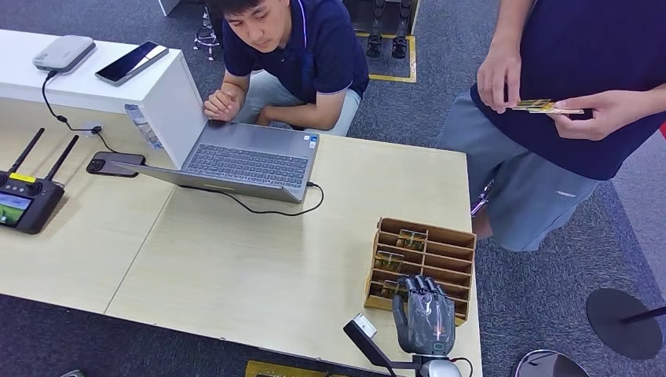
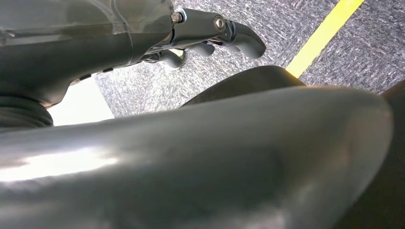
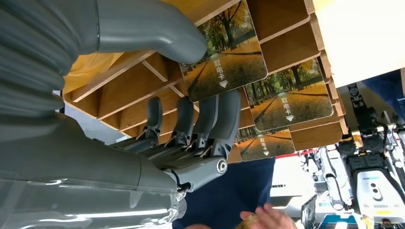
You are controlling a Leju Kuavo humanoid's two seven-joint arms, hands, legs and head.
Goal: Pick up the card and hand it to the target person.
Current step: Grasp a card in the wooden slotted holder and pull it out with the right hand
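Nearest card (image 3: 224,52) sits upright in the near slot of the wooden card rack (image 1: 463,259), autumn-tree print w/ white characters & a down arrow facing the wrist cam. Two more cards (image 3: 289,102) stand in slots behind it, further from the hand. Rack at the desk (image 1: 236,267) corner on the robot's right side, near the front edge.

Right hand (image 3: 196,95) at the near end of the rack, directly over that first card. Thumb (image 3: 157,33) lies along one face of the card near its upper corner, looks to be touching; fingers (image 3: 210,119) on the other side, half-curled, tips just at the card's lower edge. Not clamped yet by the look of it – hand holding nothing, fingers apart, card between thumb & fingers. In the head view the hand covers the rack's near rows.

Step in hand, as judged: closing the pinch. To do well: bring fingers in square against the card's face opposite the thumb, grip high on the exposed part, then lift straight along the slot so the card doesn't jam on the dividers or drag the rack. Light squeeze only, thin card may bend or slip.

Left hand (image 2: 210,33) hangs low over grey carpet near a yellow floor line (image 2: 320,38), fingers open, nothing in them.

Person standing (image 1: 565,102) beyond the rack, off the desk's right edge, holding cards already – prob. the recipient. Another person (image 1: 290,55) crouches behind the laptop (image 1: 243,161).
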